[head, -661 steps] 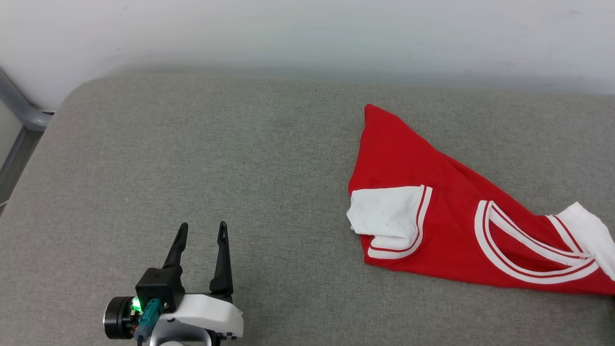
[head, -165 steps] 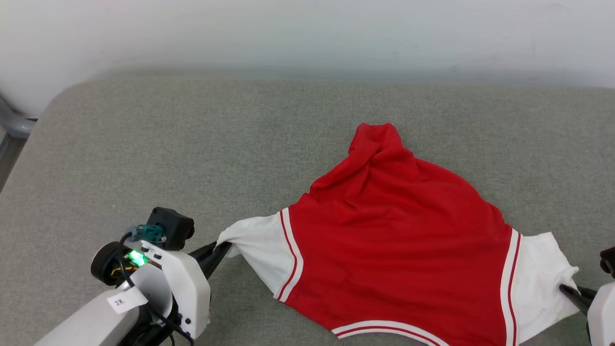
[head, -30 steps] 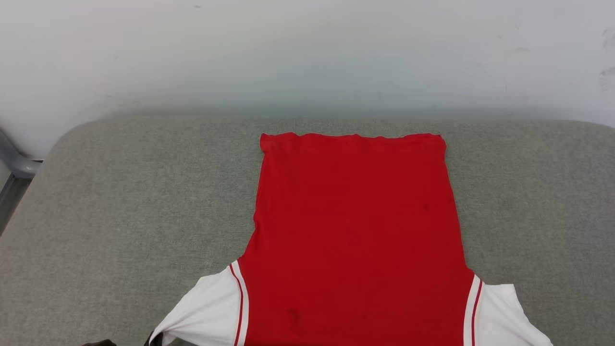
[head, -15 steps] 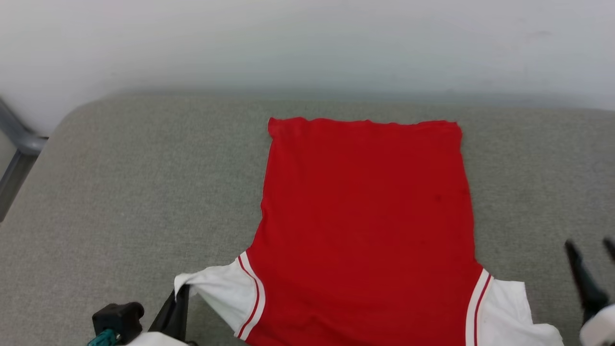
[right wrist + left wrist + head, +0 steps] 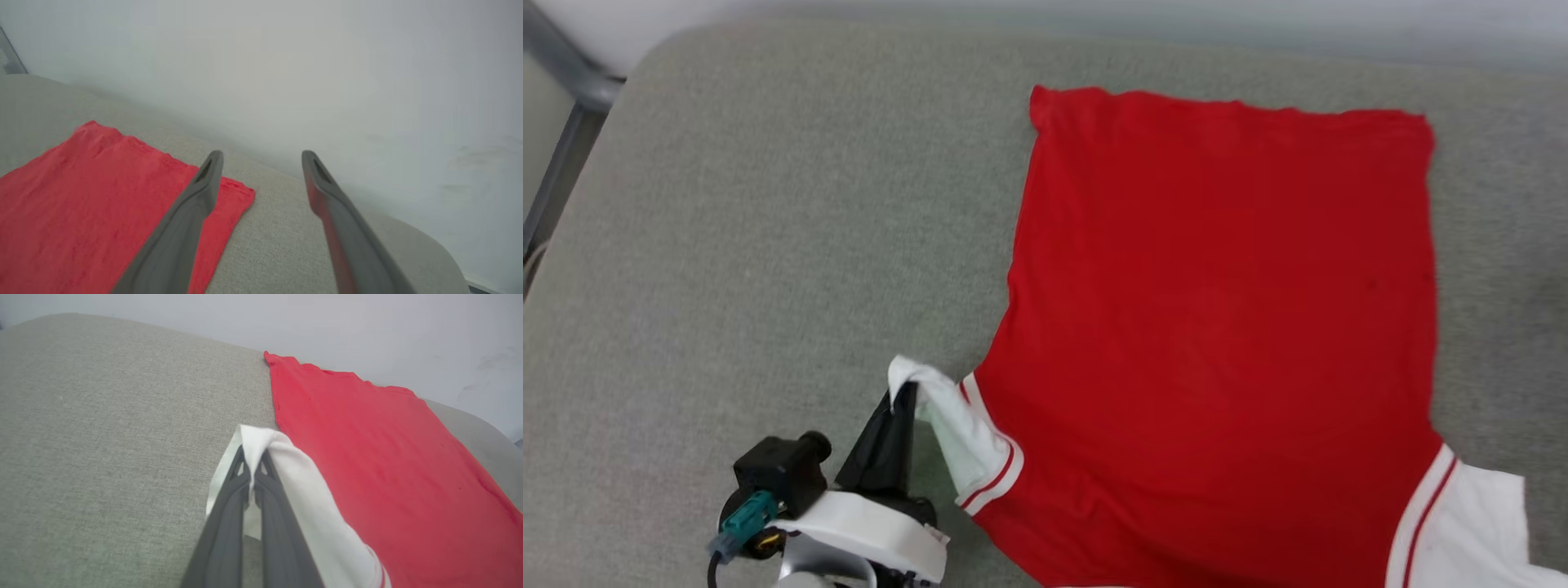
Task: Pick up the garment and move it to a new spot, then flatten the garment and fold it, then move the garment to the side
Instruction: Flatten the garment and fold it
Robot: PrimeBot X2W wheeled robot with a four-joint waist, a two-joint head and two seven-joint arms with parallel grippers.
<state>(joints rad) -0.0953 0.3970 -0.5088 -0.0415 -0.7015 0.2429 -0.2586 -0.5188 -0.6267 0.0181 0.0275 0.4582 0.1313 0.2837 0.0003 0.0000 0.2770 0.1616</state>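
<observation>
Red shirt point(image 5: 1225, 286) lies spread flat on the grey table point(image 5: 768, 245), on the table's right half. Its hem runs along the table's far edge, by the wall point(image 5: 286, 61), and its shoulders point to the near edge.

My left tool point(image 5: 900, 404) is clenched on the left sleeve point(image 5: 956, 441). White cloth is pinched between both fingers and drapes over their tips. That sleeve is raised off the table and its striped trim curls up. The tool sits by the table's near edge, left of middle.

My right tool point(image 5: 263, 157) is released, with the fingers wide apart and nothing between them. It hangs above the table's right side, pointing at the wall. The hem's right corner shows behind one finger.

Right sleeve point(image 5: 1470, 531) lies flat at the table's near right. A metal frame point(image 5: 572, 82) stands off the table's far left corner.
</observation>
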